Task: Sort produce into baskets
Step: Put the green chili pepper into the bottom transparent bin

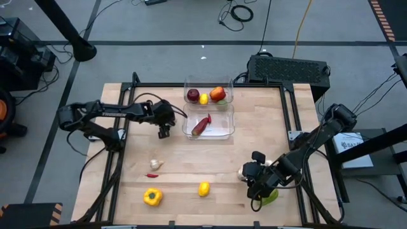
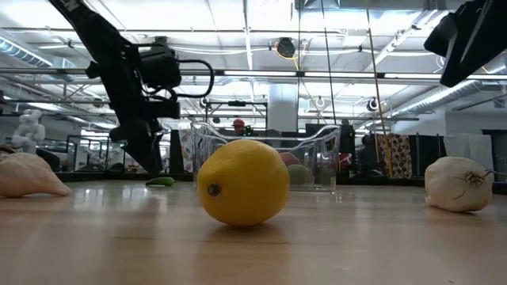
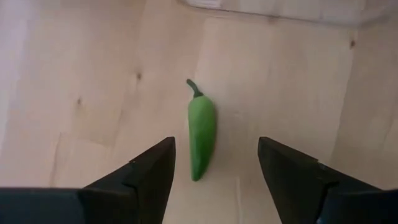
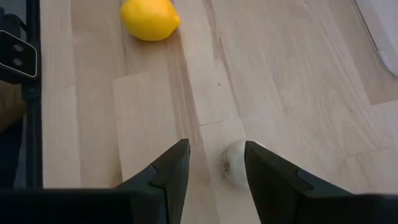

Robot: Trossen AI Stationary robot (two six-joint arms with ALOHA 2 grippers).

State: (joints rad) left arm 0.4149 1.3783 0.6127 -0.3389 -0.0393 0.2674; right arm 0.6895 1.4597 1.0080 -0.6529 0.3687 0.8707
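Note:
My left gripper (image 1: 164, 131) is open just left of the near basket (image 1: 224, 131), above a small green chilli (image 3: 201, 129) that lies flat on the table between its fingers and also shows in the low view (image 2: 160, 181). My right gripper (image 1: 253, 182) is open above a white garlic bulb (image 4: 237, 167), its fingers well clear of it. The far basket (image 1: 227, 85) holds two red apples and a lemon. The near basket holds a dark red pepper (image 1: 201, 124).
On the near part of the table lie a lemon (image 1: 203, 188), a yellow pepper (image 1: 152, 196), a small red chilli (image 1: 152, 175) and a second garlic bulb (image 1: 156, 165). A green pepper (image 1: 271, 196) lies under my right arm. A black box (image 1: 289, 68) stands beyond the far right corner.

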